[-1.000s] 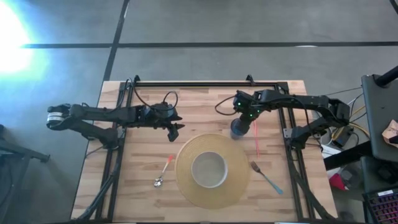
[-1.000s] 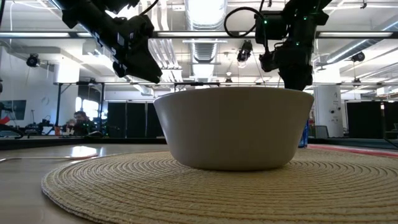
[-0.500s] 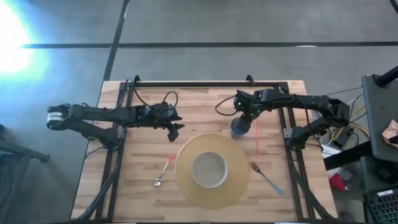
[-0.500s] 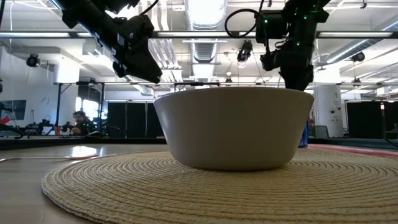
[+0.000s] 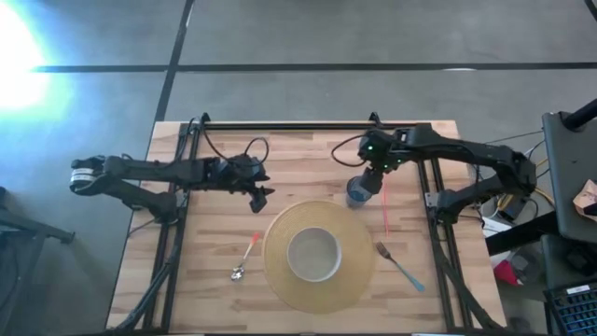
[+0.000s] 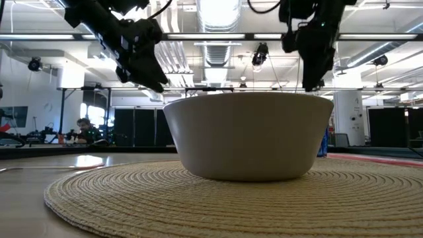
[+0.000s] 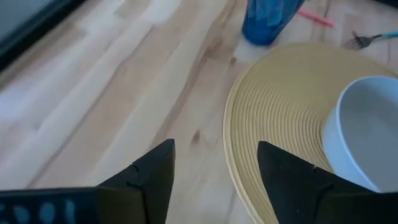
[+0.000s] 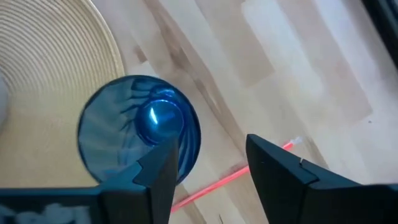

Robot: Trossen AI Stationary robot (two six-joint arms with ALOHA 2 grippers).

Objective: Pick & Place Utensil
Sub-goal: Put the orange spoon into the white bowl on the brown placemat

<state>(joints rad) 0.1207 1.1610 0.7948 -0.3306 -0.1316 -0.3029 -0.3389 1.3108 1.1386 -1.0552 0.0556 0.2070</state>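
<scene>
Blue cup [image 6: 323, 141] mostly hidden behind the bowl [image 6: 248, 134] in the low view, fork [image 7: 372, 39] cut off in the left wrist view

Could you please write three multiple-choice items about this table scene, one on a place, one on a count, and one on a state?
1. Where does the white bowl sit?
A. on the round woven placemat
B. on bare wood beside the spoon
C. inside the blue cup

2. How many utensils lie on the wooden table?
A. one
B. two
C. four

3. What state is the right gripper in?
A. shut on the fork
B. shut on the straw
C. open and holding nothing

Answers:
1. A: the high view shows the bowl centred on the placemat.
2. B: a spoon lies on the placemat's left and a fork on its right.
3. C: the right wrist view shows its jaws apart above the blue cup and the pink straw, clasping nothing. The left gripper is open too.
</scene>
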